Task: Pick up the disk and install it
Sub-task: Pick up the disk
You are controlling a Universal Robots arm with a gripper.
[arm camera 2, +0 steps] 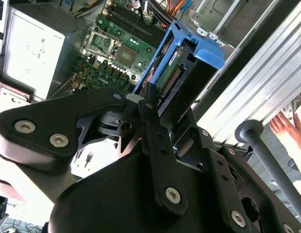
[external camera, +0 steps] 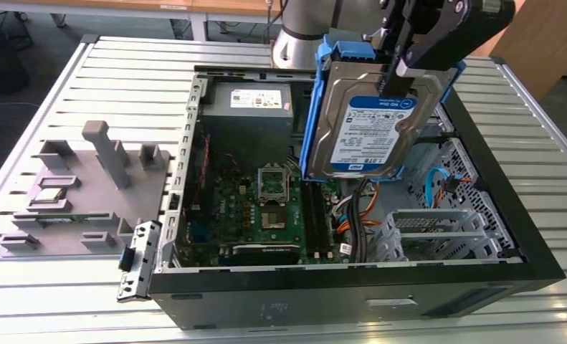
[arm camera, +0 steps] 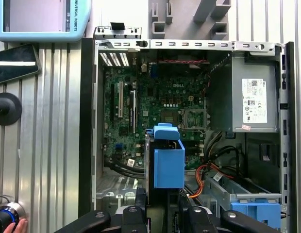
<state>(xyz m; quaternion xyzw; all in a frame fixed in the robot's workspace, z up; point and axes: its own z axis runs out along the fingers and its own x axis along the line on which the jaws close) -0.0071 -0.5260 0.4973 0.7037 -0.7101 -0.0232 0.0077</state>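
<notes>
Blue plastic frames the silver disk (external camera: 374, 125), which hangs upright over the open computer case (external camera: 360, 297), the gripper (external camera: 400, 72) pinching its upper edge between closed jaws. It looks stiff, dense and smooth-faced, so I'd trust the bracket (external camera: 312, 129) rim over bare metal.

Blue-and-white label (external camera: 371, 136) on disk (external camera: 358, 82), white sticker (arm camera: 252, 101) on power supply (arm camera: 259, 65)

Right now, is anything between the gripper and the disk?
No, nothing. In the exterior view the gripper grips the disk straight by its upper edge, holding it above the open computer case.
</notes>
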